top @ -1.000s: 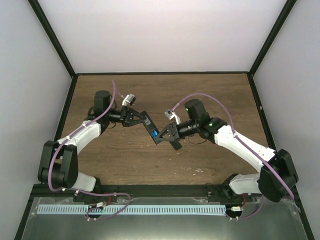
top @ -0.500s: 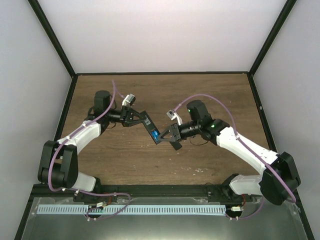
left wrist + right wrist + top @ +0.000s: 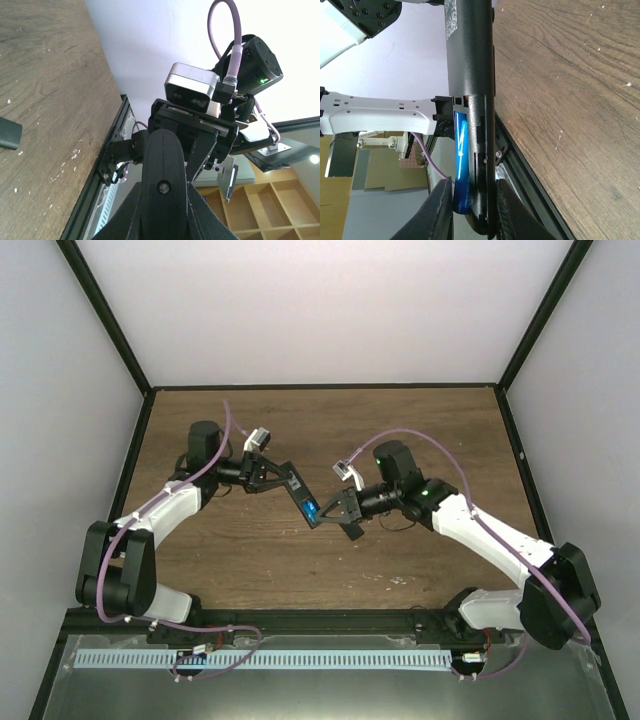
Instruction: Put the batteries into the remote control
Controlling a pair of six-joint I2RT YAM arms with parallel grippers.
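Observation:
The remote control (image 3: 300, 492) is a slim black bar held above the table between the two arms. My left gripper (image 3: 272, 476) is shut on its far end. In the left wrist view the remote's rounded end (image 3: 162, 170) fills the space inside the left gripper (image 3: 163, 212). A bright blue battery (image 3: 461, 165) lies along the recess at the remote's (image 3: 470, 75) other end, and it shows as a blue spot (image 3: 312, 508) from above. My right gripper (image 3: 474, 210) squeezes across this end, one finger (image 3: 437, 212) against the battery and the other on the remote's back.
A small dark flat piece (image 3: 7, 134) lies on the wooden table (image 3: 420, 420) in the left wrist view. A black frame rail (image 3: 300, 620) runs along the near edge, and white walls close the other three sides.
The right arm shifted slightly and its jaws drew in around the remote's end and the battery. The left arm and the remote stayed put.

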